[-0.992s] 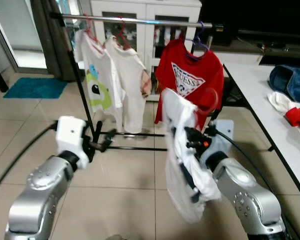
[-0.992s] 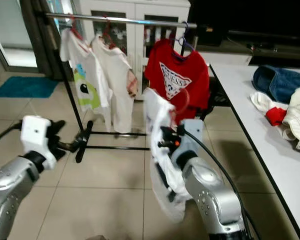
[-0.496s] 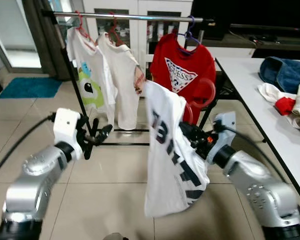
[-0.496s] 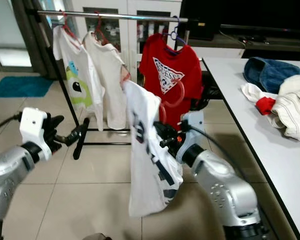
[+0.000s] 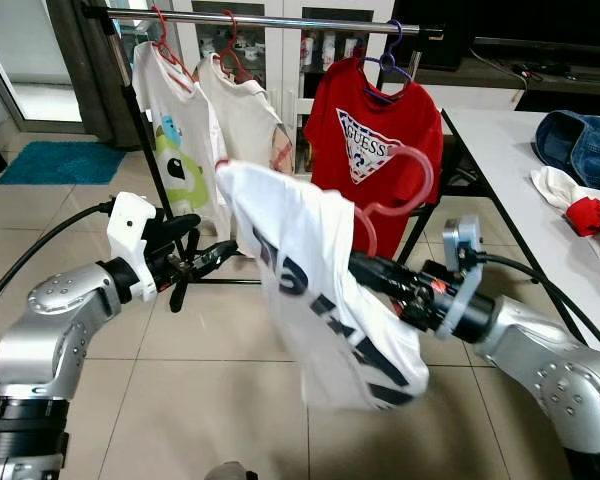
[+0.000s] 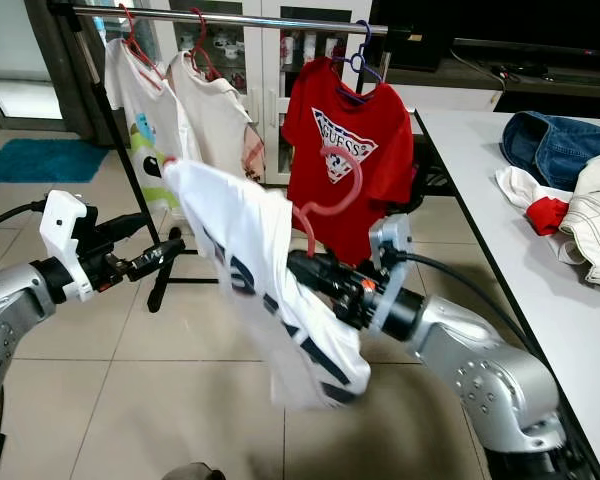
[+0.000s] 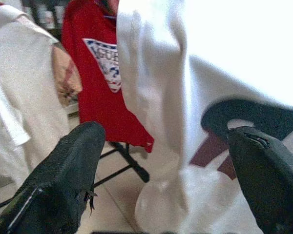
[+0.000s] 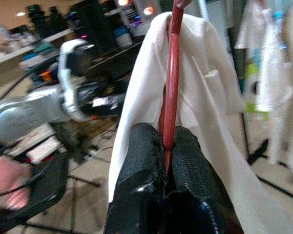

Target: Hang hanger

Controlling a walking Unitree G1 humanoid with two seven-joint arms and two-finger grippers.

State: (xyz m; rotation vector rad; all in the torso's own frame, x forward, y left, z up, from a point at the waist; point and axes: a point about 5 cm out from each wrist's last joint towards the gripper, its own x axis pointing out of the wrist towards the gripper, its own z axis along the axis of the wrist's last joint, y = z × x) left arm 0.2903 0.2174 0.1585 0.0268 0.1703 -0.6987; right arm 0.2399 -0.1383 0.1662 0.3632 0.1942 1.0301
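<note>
Both head views look forward and down at the chrome clothes rail [image 5: 270, 20]; each wrist view looks closely along its fingers at the white printed shirt [image 7: 219, 73].

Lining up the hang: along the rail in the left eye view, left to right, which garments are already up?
White shirt with green monster print → plain white shirt → red Guess shirt.

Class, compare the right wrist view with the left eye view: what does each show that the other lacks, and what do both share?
Right wrist view alone: the right hand with fingertips pinching the red hanger up close. Left eye view alone: the rail, the red shirt hanging on it, and the table. Both: the white shirt on the hanger and the left hand.
</note>
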